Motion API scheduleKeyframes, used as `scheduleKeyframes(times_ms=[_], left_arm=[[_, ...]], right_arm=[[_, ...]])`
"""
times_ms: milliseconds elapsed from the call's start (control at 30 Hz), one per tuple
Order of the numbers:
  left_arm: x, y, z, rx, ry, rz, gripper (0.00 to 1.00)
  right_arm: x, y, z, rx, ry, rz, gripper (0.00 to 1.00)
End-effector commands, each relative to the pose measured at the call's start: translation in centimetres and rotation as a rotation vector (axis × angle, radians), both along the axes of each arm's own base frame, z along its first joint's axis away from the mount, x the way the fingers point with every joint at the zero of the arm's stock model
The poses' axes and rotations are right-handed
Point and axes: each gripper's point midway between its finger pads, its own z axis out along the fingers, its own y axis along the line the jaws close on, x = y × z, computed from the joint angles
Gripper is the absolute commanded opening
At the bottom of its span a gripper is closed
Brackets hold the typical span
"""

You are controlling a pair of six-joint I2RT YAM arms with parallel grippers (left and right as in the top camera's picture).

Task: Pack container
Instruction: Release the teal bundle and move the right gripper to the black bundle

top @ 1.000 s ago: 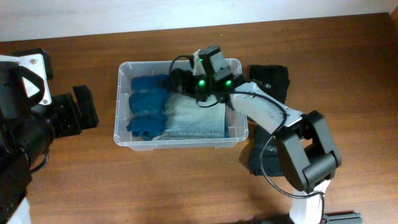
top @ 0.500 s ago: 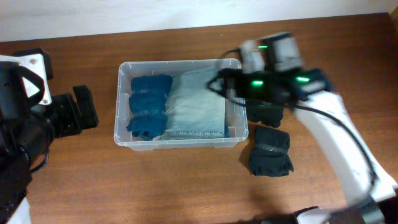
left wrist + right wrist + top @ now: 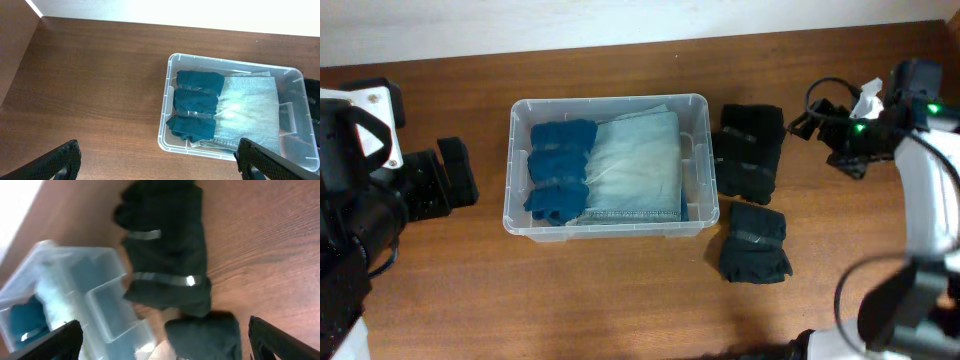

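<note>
The clear plastic container (image 3: 517, 172) sits mid-table and also shows in the left wrist view (image 3: 167, 120) and the right wrist view (image 3: 107, 305). It holds a folded teal garment (image 3: 558, 170) on the left and folded light denim (image 3: 638, 165) on the right. Two folded black garments lie on the table right of it, a larger one (image 3: 750, 150) and a smaller one (image 3: 755, 243). My right gripper (image 3: 815, 122) is open and empty, right of the larger black garment. My left gripper (image 3: 155, 160) is open and empty, left of the container.
The left arm's black body (image 3: 380, 200) fills the left edge of the overhead view. The table's back edge meets a white wall (image 3: 620, 20). Bare wood lies in front of the container (image 3: 600, 300).
My right arm has pulled out of the container and swung right, past the black garments. The light denim now lies flat in the container. The left arm has not moved.
</note>
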Motion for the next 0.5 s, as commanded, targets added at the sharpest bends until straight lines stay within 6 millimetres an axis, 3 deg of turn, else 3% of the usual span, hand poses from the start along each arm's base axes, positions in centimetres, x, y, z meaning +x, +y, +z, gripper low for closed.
scheduleKeyframes(times_ms=[0, 167, 267, 467], left_arm=[[0.0, 0.3, 0.0, -0.002, 0.001, 0.021, 0.99], [0.0, 0.3, 0.0, -0.002, 0.001, 0.021, 0.99], [0.0, 0.3, 0.0, -0.002, 0.001, 0.021, 0.99], [0.0, 0.3, 0.0, -0.002, 0.001, 0.021, 0.99]], right_arm=[[0.6, -0.2, -5.5, 0.03, 0.113, 0.019, 0.98], [2.1, 0.0, -11.5, 0.096, 0.174, 0.049, 0.98], [3.4, 1.4, -12.7, 0.171, 0.116, 0.117, 1.0], [4.9, 4.2, -14.6, 0.2, 0.092, 0.185, 0.84]])
